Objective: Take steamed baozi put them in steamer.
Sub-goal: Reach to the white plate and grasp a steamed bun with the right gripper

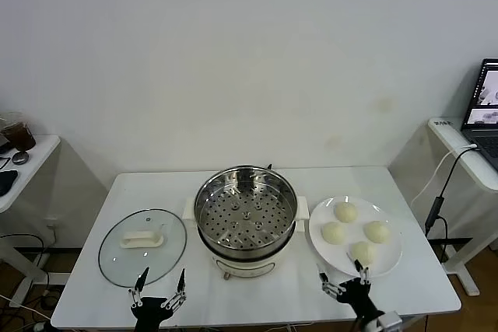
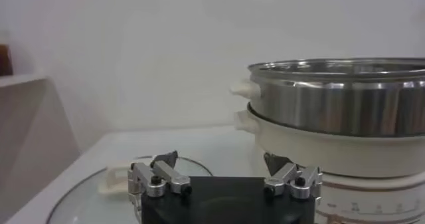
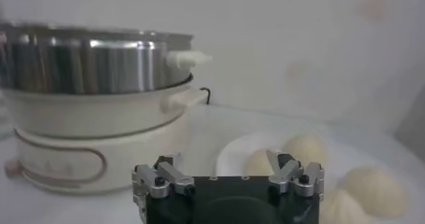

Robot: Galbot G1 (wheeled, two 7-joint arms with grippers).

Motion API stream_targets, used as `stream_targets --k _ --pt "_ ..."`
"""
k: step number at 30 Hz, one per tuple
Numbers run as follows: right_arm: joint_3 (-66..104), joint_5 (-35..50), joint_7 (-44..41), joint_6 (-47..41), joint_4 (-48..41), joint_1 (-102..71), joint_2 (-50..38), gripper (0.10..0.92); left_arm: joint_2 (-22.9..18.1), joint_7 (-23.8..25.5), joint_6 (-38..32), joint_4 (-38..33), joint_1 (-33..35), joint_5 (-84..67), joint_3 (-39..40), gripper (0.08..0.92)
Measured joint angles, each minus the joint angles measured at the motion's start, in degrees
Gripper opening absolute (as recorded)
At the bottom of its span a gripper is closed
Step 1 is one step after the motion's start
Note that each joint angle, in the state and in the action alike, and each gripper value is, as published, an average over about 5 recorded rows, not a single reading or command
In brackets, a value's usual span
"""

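Four pale cream baozi (image 1: 345,211) lie on a flat white plate (image 1: 393,258) at the right of the table. The steel steamer (image 1: 246,210) with its empty perforated tray stands in the middle on a cream-white base (image 1: 245,266). My right gripper (image 1: 341,278) is open and empty at the table's front edge, just in front of the plate. Its wrist view shows the baozi (image 3: 305,149) ahead and the steamer (image 3: 93,59) beside them. My left gripper (image 1: 159,281) is open and empty at the front left, near the glass lid; its wrist view shows the steamer (image 2: 345,96).
A round glass lid (image 1: 142,246) with a white handle lies flat at the table's left. A side table with a laptop (image 1: 484,106) stands at the right, with a cable hanging from it. Another small table (image 1: 23,161) stands at the left.
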Motion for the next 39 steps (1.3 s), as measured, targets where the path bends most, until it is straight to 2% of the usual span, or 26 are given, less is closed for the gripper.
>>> stream_targets --k 6,13,19,28,39 --pt "-0.86 -7.11 -6.36 -0.79 -3.38 7.1 -7.45 0.823 -0.26 0.25 -0.65 -0.4 0.33 1.28 -0.71 0.823" --pt "-5.76 -16.22 -18.2 -0.5 -9.75 19.97 -16.85 0.823 -0.88 0.32 -1.58 -0.88 1.23 2.93 -1.91 0.823" --pt "-14.27 -21.59 -28.17 0.92 -17.07 33.88 -20.96 0.823 -1.35 0.27 -1.99 -1.21 1.68 3.79 -2.97 0.823" --pt "-31.7 -25.29 -39.95 3.2 -30.6 55.38 -21.09 0.823 -1.3 0.24 -2.03 -1.69 1.36 4.01 -4.76 0.823" --pt "-49.51 -26.65 -45.06 2.72 -45.84 71.31 -15.93 0.823 -1.53 0.31 -2.08 -1.39 0.83 4.02 -6.41 0.823"
